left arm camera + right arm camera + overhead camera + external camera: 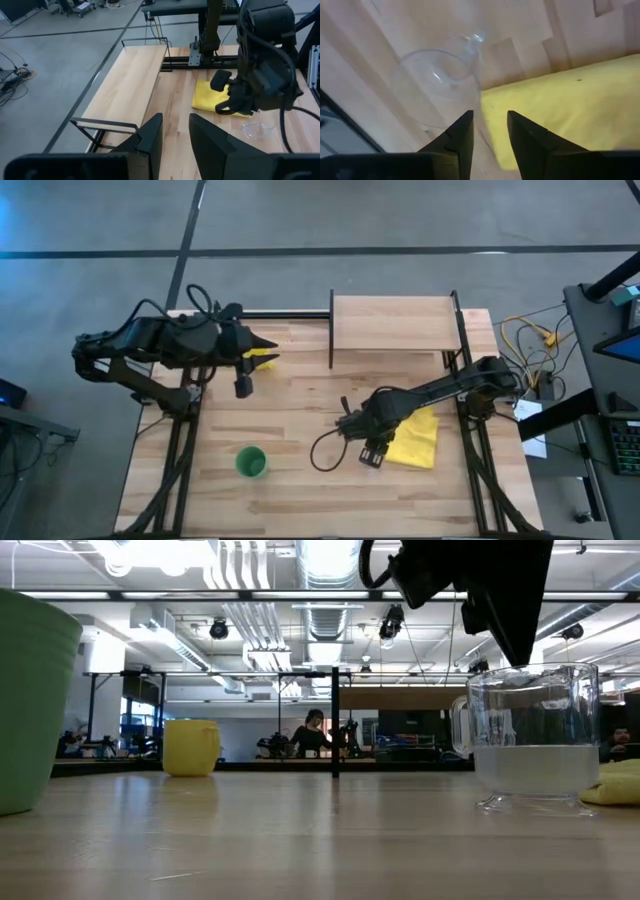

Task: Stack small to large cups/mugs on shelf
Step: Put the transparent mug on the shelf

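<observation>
The small clear cup [530,740] stands upright on the tabletop beside the yellow cloth [415,438]. My right gripper [490,132] hangs open just above it; the cup's rim [437,82] shows ahead of the fingers, which do not touch it. The yellow mug [190,747] stands near the table's far left, with my left gripper [265,343] open above it. The green cup [250,462] stands near the near edge. The shelf [392,323] is at the far edge, with nothing on its board.
The yellow cloth [560,110] lies flat right of the clear cup, under my right arm [440,390]. A black cable loop [325,450] droops near the right gripper. Black uprights [331,330] flank the shelf. Bare wood lies between the green cup and the shelf.
</observation>
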